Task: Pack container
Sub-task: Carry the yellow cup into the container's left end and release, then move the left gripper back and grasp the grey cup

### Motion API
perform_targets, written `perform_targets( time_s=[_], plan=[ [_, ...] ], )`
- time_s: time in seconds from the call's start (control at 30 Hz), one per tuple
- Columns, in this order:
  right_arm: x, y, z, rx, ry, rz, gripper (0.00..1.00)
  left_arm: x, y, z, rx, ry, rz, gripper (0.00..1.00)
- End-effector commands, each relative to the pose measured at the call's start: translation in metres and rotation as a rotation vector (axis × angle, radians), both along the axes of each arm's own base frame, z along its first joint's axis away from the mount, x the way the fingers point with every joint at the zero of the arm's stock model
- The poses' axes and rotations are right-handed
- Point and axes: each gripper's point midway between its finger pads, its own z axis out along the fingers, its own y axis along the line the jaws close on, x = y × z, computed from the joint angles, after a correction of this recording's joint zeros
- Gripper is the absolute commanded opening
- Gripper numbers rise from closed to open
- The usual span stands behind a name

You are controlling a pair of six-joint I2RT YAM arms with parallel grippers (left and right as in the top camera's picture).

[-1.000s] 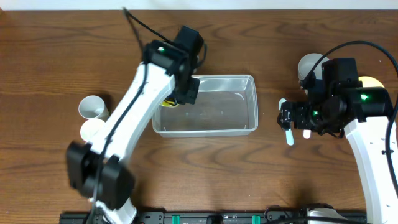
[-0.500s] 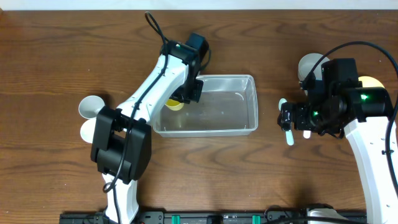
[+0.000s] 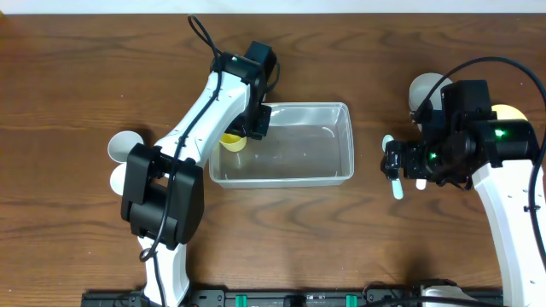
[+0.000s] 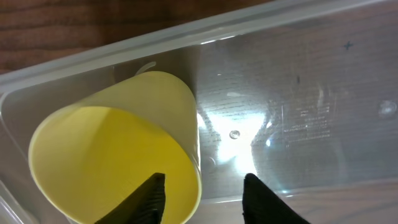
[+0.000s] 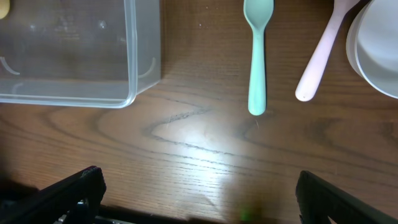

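Observation:
The clear plastic container (image 3: 328,175) stands mid-table. A yellow cup (image 3: 231,141) stands upright at its left end; in the left wrist view the cup (image 4: 112,149) stands by the container wall (image 4: 186,34). My left gripper (image 3: 252,121) is open over it (image 4: 204,200), with one finger inside the cup's mouth and the other outside, the rim between them. My right gripper (image 3: 399,160) is open and empty above bare table (image 5: 199,199), right of the container (image 5: 140,68).
A mint spoon (image 5: 257,56) and a pink spoon (image 5: 323,56) lie right of the container, beside a white bowl (image 5: 379,50). A grey bowl (image 3: 426,89) and a yellow bowl (image 3: 509,112) sit far right. Two pale cups (image 3: 128,147) (image 3: 128,177) stand at the left.
My left arm has changed posture and its wrist has come down over the container's left end. More of the yellow cup shows. The right arm has not moved.

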Motion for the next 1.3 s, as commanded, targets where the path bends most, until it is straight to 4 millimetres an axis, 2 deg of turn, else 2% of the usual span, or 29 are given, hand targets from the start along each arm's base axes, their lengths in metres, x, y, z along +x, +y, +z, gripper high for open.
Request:
perform_targets(
  time_s=[0.0, 0.07, 0.13, 0.27, 0.37, 0.47, 0.53, 0.67, 0.77, 0.9, 1.1, 1.27],
  plan=[
    [0.003, -0.002, 0.005, -0.006, -0.016, 0.008, 0.99, -0.002, 0.003, 0.000, 0.010, 0.005, -0.002, 0.42],
    [0.003, -0.002, 0.004, -0.006, -0.016, 0.008, 0.99, -0.003, 0.003, 0.005, 0.009, 0.001, -0.002, 0.42],
    [0.003, -0.002, 0.004, -0.006, -0.016, 0.008, 0.99, -0.004, 0.004, 0.019, 0.005, -0.009, -0.002, 0.43],
    [0.003, -0.002, 0.004, -0.006, -0.016, 0.008, 0.99, -0.003, 0.004, 0.070, -0.034, -0.104, -0.001, 0.46],
    [0.003, -0.002, 0.005, -0.006, -0.016, 0.008, 0.99, -0.004, 0.019, 0.118, -0.033, -0.233, 0.048, 0.48],
    [0.003, -0.003, 0.004, -0.013, -0.016, 0.006, 0.99, -0.012, 0.053, 0.166, -0.025, -0.369, 0.147, 0.54],
    [0.004, -0.006, 0.004, -0.032, -0.017, 0.002, 0.99, -0.019, 0.078, 0.188, -0.030, -0.415, 0.210, 0.54],
    [0.004, -0.007, 0.003, -0.039, -0.017, 0.001, 0.99, -0.030, 0.136, 0.208, -0.009, -0.458, 0.367, 0.55],
    [0.003, -0.007, 0.004, -0.039, -0.016, 0.001, 0.99, -0.034, 0.175, 0.202, 0.018, -0.434, 0.481, 0.55],
    [0.003, -0.007, 0.003, -0.039, -0.014, 0.001, 0.99, -0.032, 0.203, 0.174, -0.006, -0.358, 0.580, 0.56],
    [0.003, -0.007, 0.003, -0.039, -0.014, 0.001, 0.99, -0.025, 0.215, 0.119, -0.007, -0.243, 0.622, 0.56],
    [0.003, -0.007, 0.003, -0.039, -0.014, 0.001, 0.99, -0.017, 0.216, 0.070, 0.009, -0.144, 0.623, 0.56]
  ],
)
